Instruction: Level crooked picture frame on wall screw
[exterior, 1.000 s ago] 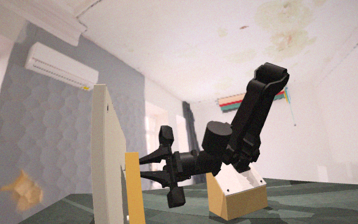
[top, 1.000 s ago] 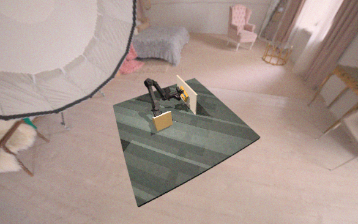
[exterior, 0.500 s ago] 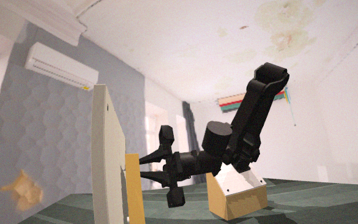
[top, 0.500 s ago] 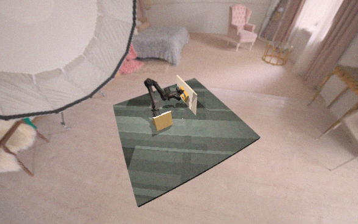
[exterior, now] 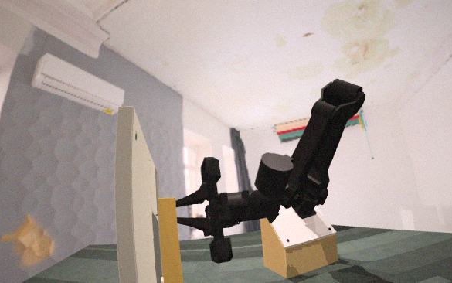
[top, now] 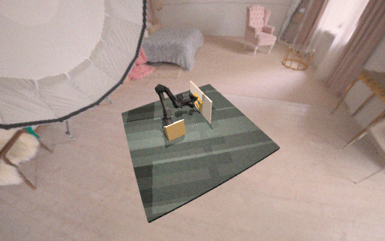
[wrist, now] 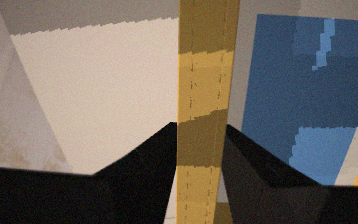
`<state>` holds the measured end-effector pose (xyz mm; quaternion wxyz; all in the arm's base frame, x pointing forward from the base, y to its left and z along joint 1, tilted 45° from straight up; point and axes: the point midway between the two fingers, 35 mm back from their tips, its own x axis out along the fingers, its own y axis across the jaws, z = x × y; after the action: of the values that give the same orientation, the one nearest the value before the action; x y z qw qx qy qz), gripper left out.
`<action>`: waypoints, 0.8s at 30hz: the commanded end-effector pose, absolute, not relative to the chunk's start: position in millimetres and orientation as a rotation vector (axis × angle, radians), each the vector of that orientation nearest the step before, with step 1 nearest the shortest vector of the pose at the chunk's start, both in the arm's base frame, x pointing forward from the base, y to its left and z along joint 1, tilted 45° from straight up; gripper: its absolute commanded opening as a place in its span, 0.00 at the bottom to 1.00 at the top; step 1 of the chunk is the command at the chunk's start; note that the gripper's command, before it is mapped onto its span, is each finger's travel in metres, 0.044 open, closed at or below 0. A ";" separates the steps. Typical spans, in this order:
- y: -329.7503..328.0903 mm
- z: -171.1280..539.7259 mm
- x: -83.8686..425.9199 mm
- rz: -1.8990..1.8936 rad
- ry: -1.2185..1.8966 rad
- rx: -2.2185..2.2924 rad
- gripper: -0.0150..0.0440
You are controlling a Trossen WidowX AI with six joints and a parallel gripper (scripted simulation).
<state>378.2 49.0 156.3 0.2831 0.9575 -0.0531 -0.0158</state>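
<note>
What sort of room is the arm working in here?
Most likely a bedroom or sitting room at home: a grey bed, a pink armchair and long curtains stand around the green mat. A wall air conditioner fits that too.

Green striped mat [top: 189, 171] under cream wall panel [top: 205, 107] and yellow box [top: 174, 130].
</note>
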 end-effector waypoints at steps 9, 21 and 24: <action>49.4 156.3 378.3 -0.046 -0.138 2.524 0.25; 49.3 156.6 378.2 -0.052 -0.133 2.430 0.25; 49.3 156.6 378.2 -0.052 -0.133 2.430 0.25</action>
<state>378.1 49.0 156.7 0.3410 0.9384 -0.0521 -0.0192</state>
